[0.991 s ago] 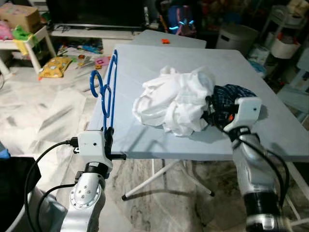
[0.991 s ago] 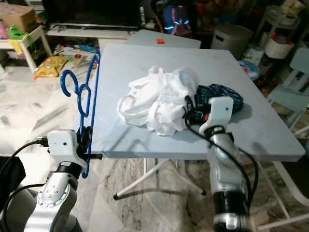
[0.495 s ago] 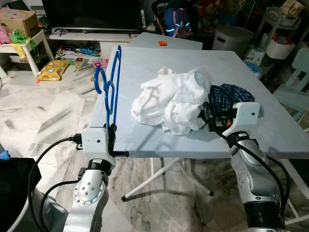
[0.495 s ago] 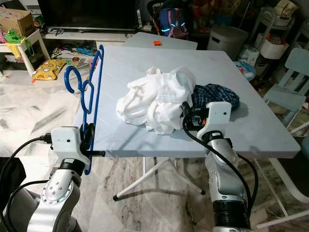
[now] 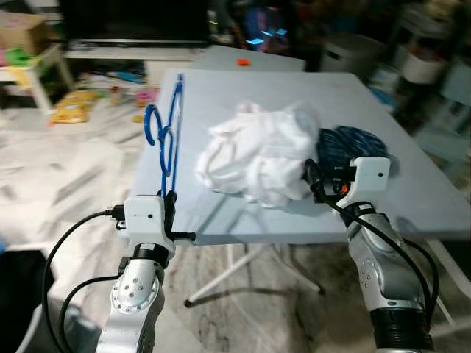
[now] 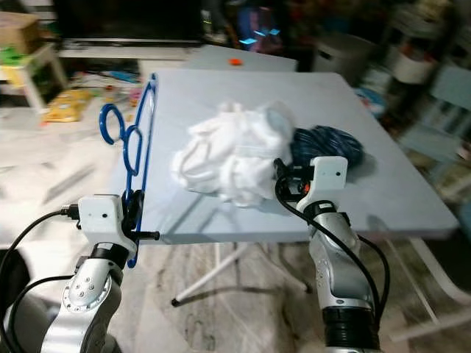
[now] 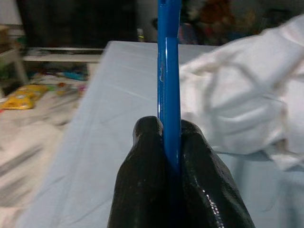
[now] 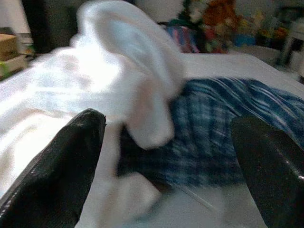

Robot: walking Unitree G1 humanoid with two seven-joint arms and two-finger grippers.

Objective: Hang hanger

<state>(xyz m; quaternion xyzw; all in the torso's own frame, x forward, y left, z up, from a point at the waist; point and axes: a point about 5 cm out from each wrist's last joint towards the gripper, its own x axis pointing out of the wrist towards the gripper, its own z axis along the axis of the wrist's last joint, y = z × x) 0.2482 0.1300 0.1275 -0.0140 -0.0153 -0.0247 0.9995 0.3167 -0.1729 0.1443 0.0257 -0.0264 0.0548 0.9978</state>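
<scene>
A pale blue folding table [image 5: 243, 95] stands on a marble-patterned floor [image 5: 81, 169], and both head views are somewhat blurred. The left gripper [image 7: 169, 142] is at the table's front left corner, its two black fingers [image 7: 142, 161] pressed together on the shoulder bar of a blue hanger [image 5: 168, 136]. The hanger stands upright, edge-on along the table's left edge, its hook [image 5: 151, 125] curling outward over the floor beyond that edge. In the left wrist view the blue bar rises straight up from between the clamped fingertips, with the tabletop running away beneath it.

Near the middle of the table lies a crumpled white garment [image 5: 254, 158], and touching it on the side toward the right edge is a dark blue plaid garment [image 5: 346, 143]. The right gripper [image 8: 175, 156] is held over the table's front edge, pointing at the spot where the two garments meet; its fingers [image 8: 66, 161] are spread wide apart with nothing between them, the white cloth and the plaid cloth lying just ahead of the tips.

Beyond the far edge of the table a dark cluttered room is visible, too blurred to make out in detail
</scene>
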